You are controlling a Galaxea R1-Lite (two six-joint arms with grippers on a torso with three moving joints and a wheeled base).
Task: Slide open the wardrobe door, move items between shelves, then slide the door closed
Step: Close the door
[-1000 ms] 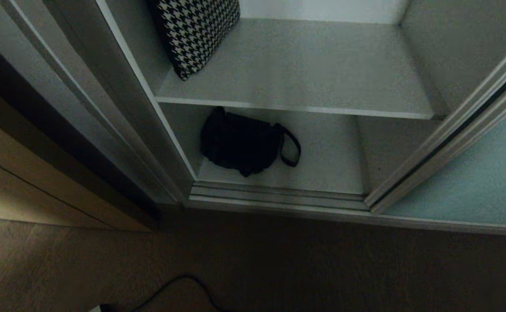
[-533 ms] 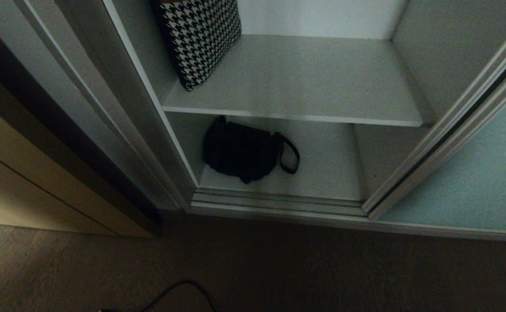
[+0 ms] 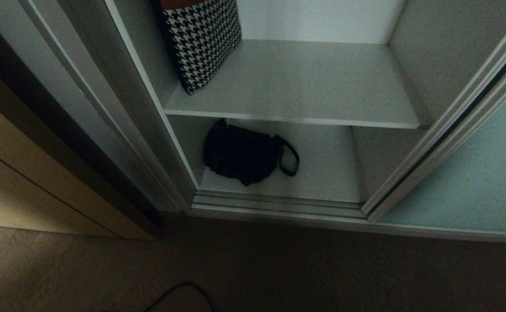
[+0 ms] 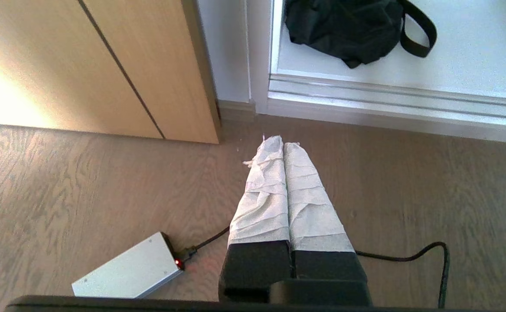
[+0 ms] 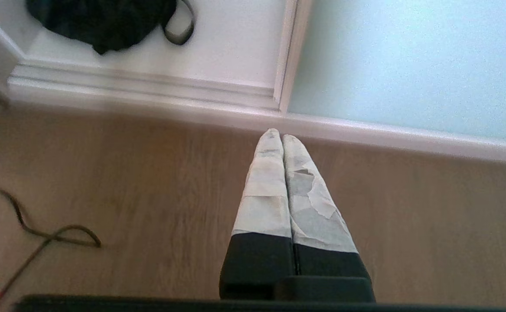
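The wardrobe stands open, with the frosted teal sliding door (image 3: 482, 186) slid to the right. A black fabric bag (image 3: 240, 152) with a looped strap lies at the left of the bottom shelf (image 3: 322, 169), under the wide upper shelf (image 3: 305, 86). The same bag (image 4: 344, 26) shows in the left wrist view, and the bag (image 5: 101, 19) in the right wrist view. My left gripper (image 4: 282, 141) is shut over the wooden floor before the door track, holding nothing. Shut and empty too, my right gripper (image 5: 281, 134) hangs over the floor near the door's (image 5: 409, 65) lower frame. Neither arm shows in the head view.
A black-and-white houndstooth cushion (image 3: 203, 41) leans at the upper shelf's left. A beige wooden cabinet front (image 4: 96, 65) stands left of the wardrobe. On the floor lie a grey box (image 4: 127, 273) with a red light and a black cable (image 4: 426, 255).
The whole head view has shifted: shelves and bag sit lower in the picture now, so the camera has moved. The bag and the door have kept their places.
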